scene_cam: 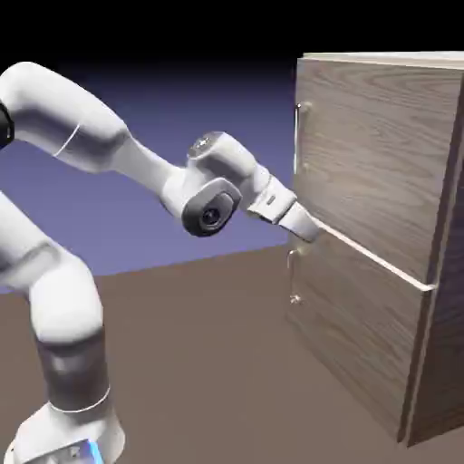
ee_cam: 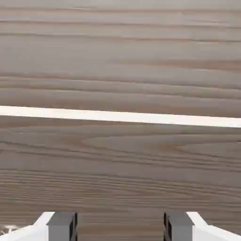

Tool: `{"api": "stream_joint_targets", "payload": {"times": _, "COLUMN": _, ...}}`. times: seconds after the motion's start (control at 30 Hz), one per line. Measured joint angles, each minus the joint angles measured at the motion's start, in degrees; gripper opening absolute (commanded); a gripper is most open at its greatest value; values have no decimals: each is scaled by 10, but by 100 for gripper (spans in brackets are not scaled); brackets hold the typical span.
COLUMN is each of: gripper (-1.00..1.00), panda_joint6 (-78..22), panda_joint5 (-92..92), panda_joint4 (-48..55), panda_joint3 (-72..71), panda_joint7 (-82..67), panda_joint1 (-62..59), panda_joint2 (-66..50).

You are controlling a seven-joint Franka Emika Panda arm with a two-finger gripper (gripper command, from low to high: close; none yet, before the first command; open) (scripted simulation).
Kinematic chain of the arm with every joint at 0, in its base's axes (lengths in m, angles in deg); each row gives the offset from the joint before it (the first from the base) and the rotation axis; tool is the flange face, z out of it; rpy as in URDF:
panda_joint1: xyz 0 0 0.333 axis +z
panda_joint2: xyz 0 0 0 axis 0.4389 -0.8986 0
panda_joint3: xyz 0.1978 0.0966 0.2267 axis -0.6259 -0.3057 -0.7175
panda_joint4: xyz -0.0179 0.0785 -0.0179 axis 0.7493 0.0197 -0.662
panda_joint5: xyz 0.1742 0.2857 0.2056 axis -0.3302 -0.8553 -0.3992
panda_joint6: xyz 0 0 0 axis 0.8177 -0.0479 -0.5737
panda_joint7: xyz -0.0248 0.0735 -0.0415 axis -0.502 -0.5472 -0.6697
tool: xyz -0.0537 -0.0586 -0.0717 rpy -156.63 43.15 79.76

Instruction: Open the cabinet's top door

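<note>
The white two-finger gripper of the Franka arm stands wide open, its two small grey fingertips well apart with nothing between them but a view of wood grain. It is tilted downward along its reach, its tip near the front of the tall, boxy, grey-brown wood-grain cabinet; whether it touches the wood I cannot tell. Ahead of the hand, close by, runs the pale straight strip between the two stacked doors, crossing the whole hand view at a slight slant. The top door, a large upper panel of the same wood grain, rises above the hand and looks closed. Its slim vertical metal bar handle is above the gripper, apart from it. Below the gripper is the lower wood-grain door, with its own small metal handle just under the hand.
</note>
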Motion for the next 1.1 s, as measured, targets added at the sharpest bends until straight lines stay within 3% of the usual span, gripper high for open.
{"api": "stream_joint_targets", "payload": {"times": 1.1, "gripper": 0, "panda_joint6": -133, "panda_joint5": -822, "panda_joint4": 138, "panda_joint3": -434, "panda_joint7": -309, "panda_joint1": -405, "panda_joint2": 387}}
